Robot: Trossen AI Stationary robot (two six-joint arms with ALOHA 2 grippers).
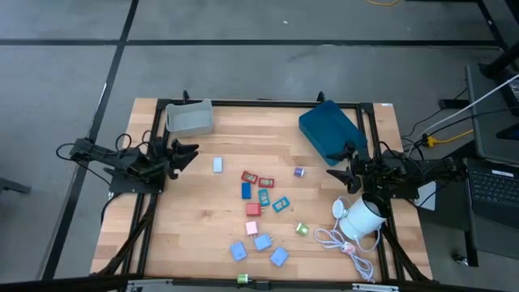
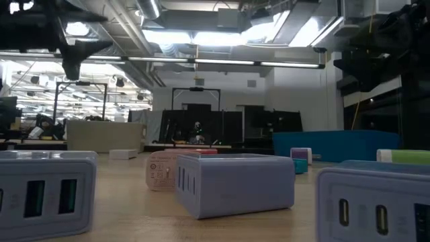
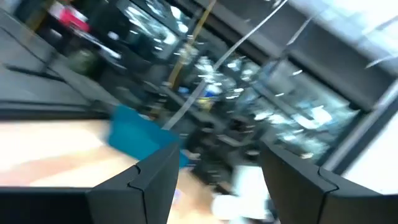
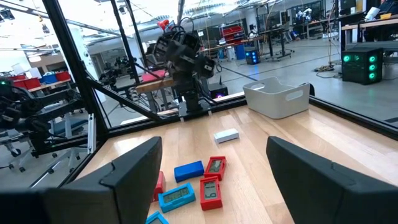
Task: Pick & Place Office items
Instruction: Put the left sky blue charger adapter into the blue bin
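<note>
Office items (image 1: pixel 259 199) lie scattered across the middle and near part of the wooden worktop (image 1: pixel 203 235), none of them in the teal tray (image 1: pixel 328 130) or the grey bin (image 1: pixel 190 118) at the far corners. Largest are the pale blue charger blocks (image 1: pixel 263 242): rigid, smooth plastic, probably light, best pinched across their flat sides. The red pieces (image 1: pixel 257 178) and teal pieces (image 1: pixel 280 203) lie flat and thin, so a low grip across the narrow edges looks safest; they may slide. Smallest are the purple cube (image 1: pixel 298 172) and green bit (image 1: pixel 301 229). Left claw (image 1: pixel 185 154) is moving at the left edge, fingers apart; right claw (image 1: pixel 339 176) hangs beside the tray, also apart, holding nothing.
</note>
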